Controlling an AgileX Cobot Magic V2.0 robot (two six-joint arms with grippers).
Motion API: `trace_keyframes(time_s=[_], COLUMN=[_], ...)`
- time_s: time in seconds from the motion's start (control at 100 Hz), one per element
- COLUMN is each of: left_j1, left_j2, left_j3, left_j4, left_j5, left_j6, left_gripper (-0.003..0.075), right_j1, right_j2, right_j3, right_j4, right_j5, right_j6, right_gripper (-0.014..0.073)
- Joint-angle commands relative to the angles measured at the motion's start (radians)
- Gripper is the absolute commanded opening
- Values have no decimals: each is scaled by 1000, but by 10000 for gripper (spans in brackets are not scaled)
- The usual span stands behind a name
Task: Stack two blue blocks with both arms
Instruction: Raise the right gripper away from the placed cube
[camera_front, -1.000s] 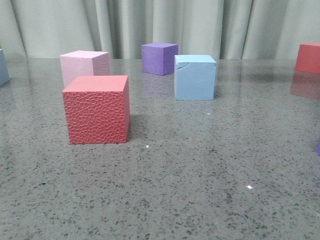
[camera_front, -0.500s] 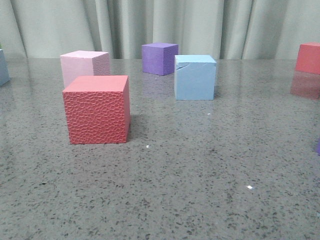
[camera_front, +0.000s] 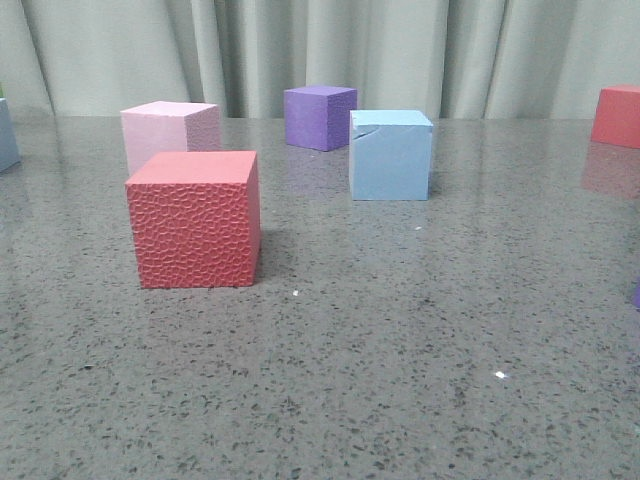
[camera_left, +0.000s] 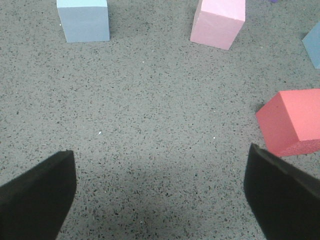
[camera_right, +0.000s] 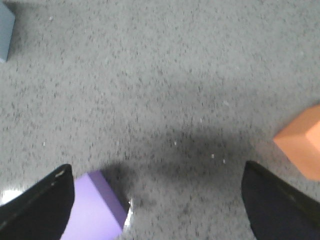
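My left tool (camera_left: 160, 192) hangs above the counter (camera_left: 150, 125) with its fingers (camera_left: 37, 192) wide apart and nothing between them. My right tool (camera_right: 157, 205) is also spread apart and empty, and a lilac block (camera_right: 97, 207) lies beside its finger at the lower left of that frame. One blue block (camera_left: 83, 20) stands at the upper left of the left wrist frame, near a pink block (camera_left: 219, 22). The other blue block (camera_front: 390, 155), with a curved crack, sits right of centre in the front frame, well apart from the red block (camera_front: 195, 220). I think each tool should first centre over its own blue block, fingers square to two flat sides, then descend straight.
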Motion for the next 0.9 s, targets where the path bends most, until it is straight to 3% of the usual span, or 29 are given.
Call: trace_keyframes(time_s=[0.0,0.42,0.72,0.89], left_j1=[-8,-8,-8,-8], left_j2=[8,8,8,13], left_j3=[-34,-34,-34,-68], left_j4=[-10,-10,-8,-3], left_j5=[-63,-63,-68,-156], left_j6=[-8,-8,-8,-8], left_gripper=[638,638,638,638], right_j1=[-6,-6,-6,-6], right_j2=[-103,-334,-355,-355], right_j3=[29,105,105,105], right_j4=[-16,-16,-16,-16], right_j5=[-60,8,-4,-4], right_j6=[-9,-9,-9,-9], right_gripper=[664,664,664,664])
